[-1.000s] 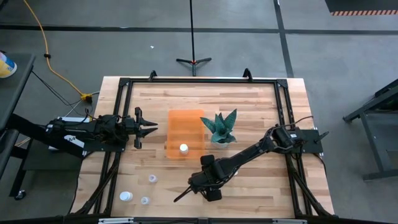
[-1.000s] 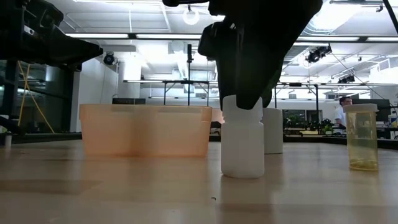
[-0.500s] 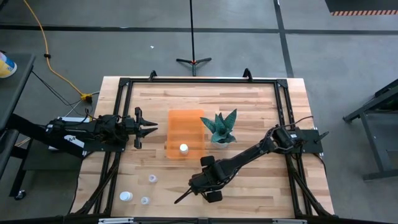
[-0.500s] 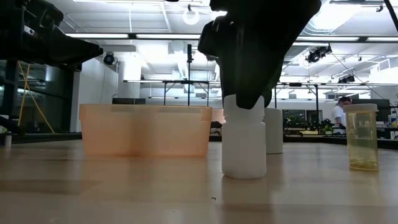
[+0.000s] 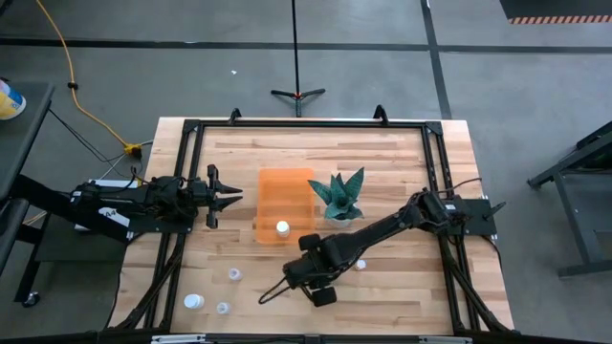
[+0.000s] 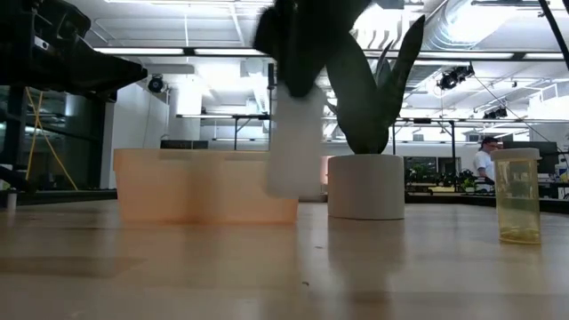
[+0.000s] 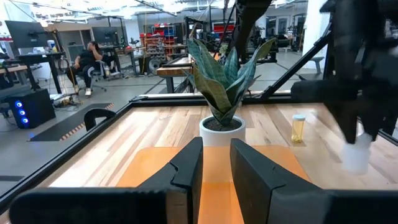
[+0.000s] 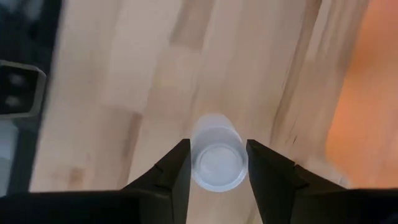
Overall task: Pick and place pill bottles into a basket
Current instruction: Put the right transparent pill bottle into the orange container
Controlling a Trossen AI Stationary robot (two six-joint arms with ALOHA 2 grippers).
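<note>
While raised clear of the wooden surface (image 5: 402, 172), hangs the right end effector (image 8: 214, 163), fingers (image 8: 176, 169) clamped on either side of a white pill bottle (image 8: 216, 160) seen cap-on from above. In the low view, floats that carried bottle (image 6: 293, 142) off the wood, in front of the basket (image 6: 204, 184) and overlapping its right end. Seen from overhead, sits the right end effector (image 5: 308, 268) just off the basket (image 5: 284, 205) on its near side, toward the potted plant (image 5: 338, 197). Inside the basket, near its front wall, stands one white bottle (image 5: 283, 228). Farther out beyond the basket's near-left corner, three more bottles (image 5: 233, 274) grouped loosely. Just right of the carried one, another small bottle (image 5: 360, 265). Left of the basket, apart from it, waits the left end effector (image 5: 228, 195), jaws parted and empty.
</note>
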